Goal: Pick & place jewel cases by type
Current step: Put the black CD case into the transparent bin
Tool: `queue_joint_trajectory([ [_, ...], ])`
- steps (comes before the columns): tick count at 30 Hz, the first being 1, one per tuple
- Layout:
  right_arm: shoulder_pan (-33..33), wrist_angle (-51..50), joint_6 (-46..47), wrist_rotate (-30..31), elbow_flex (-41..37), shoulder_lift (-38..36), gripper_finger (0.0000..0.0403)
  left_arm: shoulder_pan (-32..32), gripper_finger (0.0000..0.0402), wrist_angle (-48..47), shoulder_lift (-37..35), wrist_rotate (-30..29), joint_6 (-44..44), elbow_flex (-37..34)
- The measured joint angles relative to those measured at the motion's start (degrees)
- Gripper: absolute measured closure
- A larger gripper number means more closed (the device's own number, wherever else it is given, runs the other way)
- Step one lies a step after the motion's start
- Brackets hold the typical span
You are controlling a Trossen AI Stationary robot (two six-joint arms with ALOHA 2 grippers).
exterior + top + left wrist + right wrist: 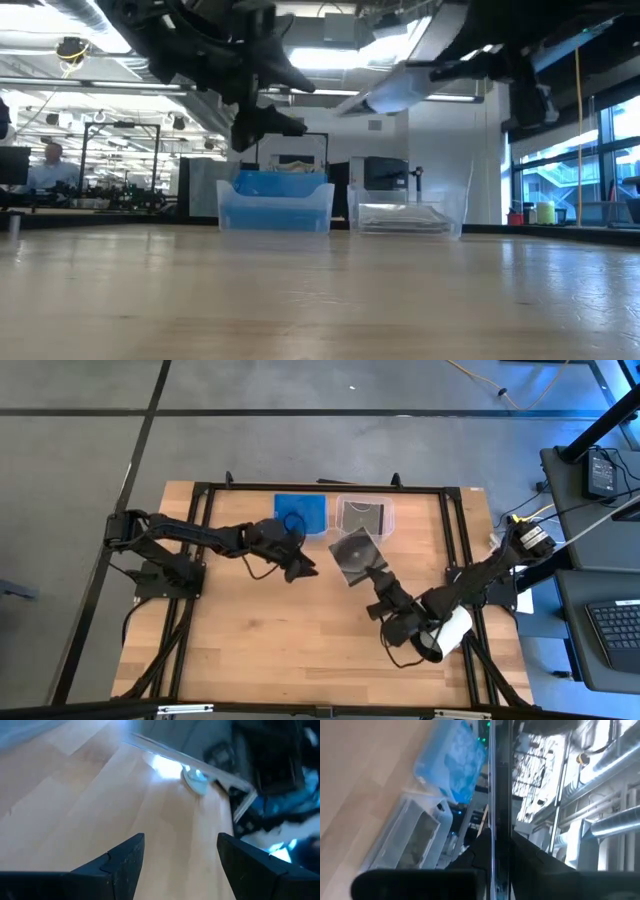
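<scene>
Clenched on a dark jewel case (356,550), my right claw (378,573) held it tilted in the air, just short of the clear tub (364,515) at the bench's far edge. I judged the carry half done; next I needed to pass the case to my left claw. My left claw (300,567) hung released beside the blue-filled tub (301,512).

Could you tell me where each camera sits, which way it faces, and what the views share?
High: overhead, straight down on the table; both arms show.
Low: table height, level toward two tubs; arms overhead.
Left wrist: above bare wood, past the open left gripper.
Right wrist: along the right gripper, shut on a dark jewel case, seen edge-on.
Shared: blue-filled tub and clear tub in high, low, right wrist.
</scene>
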Motion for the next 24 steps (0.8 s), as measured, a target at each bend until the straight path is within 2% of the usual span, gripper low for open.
queue_joint_trajectory([
  [4,1.9,1.1,-0.4,0.5,0.1,0.0,0.0356,1.7,0.0155,0.9,0.0,0.7,-8.2,0.0],
  [10,3.5,5.3,-3.1,0.6,0.1,0.0,0.0356,2.6,0.0155,9.3,0.0,6.6,-13.2,-0.1],
  [16,4.1,14.8,-11.5,0.3,0.1,0.0,0.0356,2.6,0.0155,9.3,0.0,6.9,-14.4,-0.1],
  [24,4.3,23.1,-17.7,-7.3,0.1,0.0,0.0356,2.6,0.0155,9.8,0.0,6.9,-13.9,-0.1],
])
